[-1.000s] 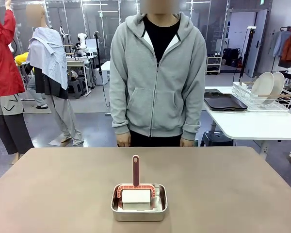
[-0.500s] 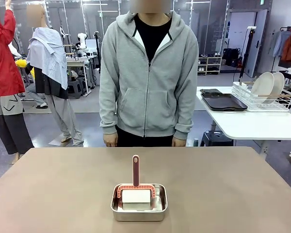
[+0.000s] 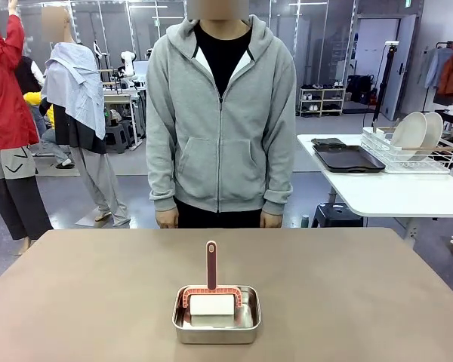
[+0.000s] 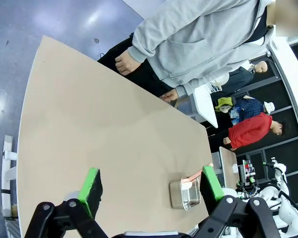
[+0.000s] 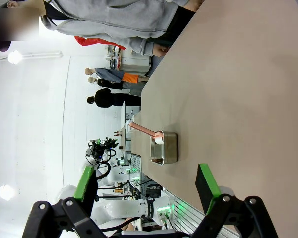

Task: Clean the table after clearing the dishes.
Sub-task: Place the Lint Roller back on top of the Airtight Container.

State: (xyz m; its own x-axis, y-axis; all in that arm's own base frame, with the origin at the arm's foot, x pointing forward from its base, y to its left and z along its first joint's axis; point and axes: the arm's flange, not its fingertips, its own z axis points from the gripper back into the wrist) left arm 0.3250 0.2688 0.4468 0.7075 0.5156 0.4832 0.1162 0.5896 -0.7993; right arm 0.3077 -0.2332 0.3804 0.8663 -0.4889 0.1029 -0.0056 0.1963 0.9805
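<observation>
Table (image 3: pixel 98 302) with the brown top is lying wide across the front view, and near its front edge, at the middle, a steel pan (image 3: pixel 216 326) is standing on it. Inside the pan a roller (image 3: pixel 211 302) with a white roll and a reddish frame is resting, its handle pointing up. A person (image 3: pixel 220 121) in a grey hooded jacket is standing at the far side, both hands hanging down beside the body, just behind the table edge. Dishes are sitting away from the brown table: white plates (image 3: pixel 413 130) are standing in a wire rack (image 3: pixel 408 157) on a white side table (image 3: pixel 392 192) at the right, and dark trays (image 3: pixel 347 158) are lying next to the rack. Left gripper (image 4: pixel 151 186) is hanging above the table with its green pads wide apart and nothing between them. Right gripper (image 5: pixel 146 186) is also standing wide apart and empty
</observation>
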